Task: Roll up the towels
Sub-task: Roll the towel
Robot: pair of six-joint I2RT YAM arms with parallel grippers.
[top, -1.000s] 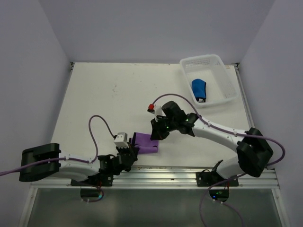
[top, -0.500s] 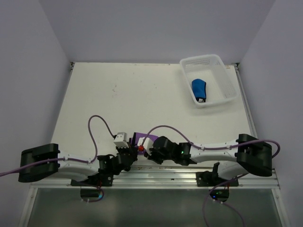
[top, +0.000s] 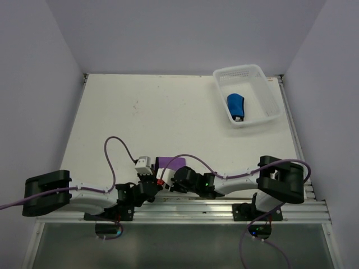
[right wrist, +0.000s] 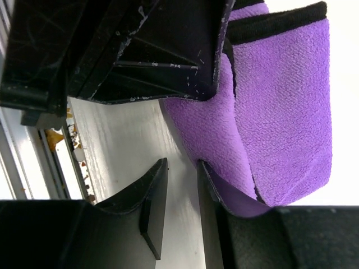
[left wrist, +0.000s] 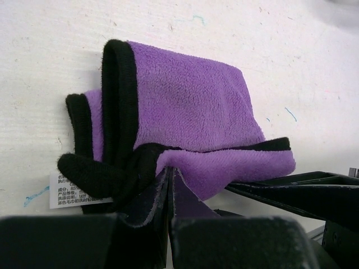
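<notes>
The purple towel lies folded near the table's front edge, its dark hem showing in the left wrist view. My left gripper is shut on the towel's near hem. My right gripper sits low right beside it, open, with bare table between its fingers. One of its fingers touches the edge of the purple towel. The blue towel lies rolled up in the basket.
The white perforated basket stands at the back right corner. The metal rail of the table's front edge runs just in front of both grippers. The left gripper's body fills the top of the right wrist view.
The right arm has swung from the towel's right edge down to the front edge beside the left gripper, and its jaws have opened. The left gripper has stayed shut on the towel.
</notes>
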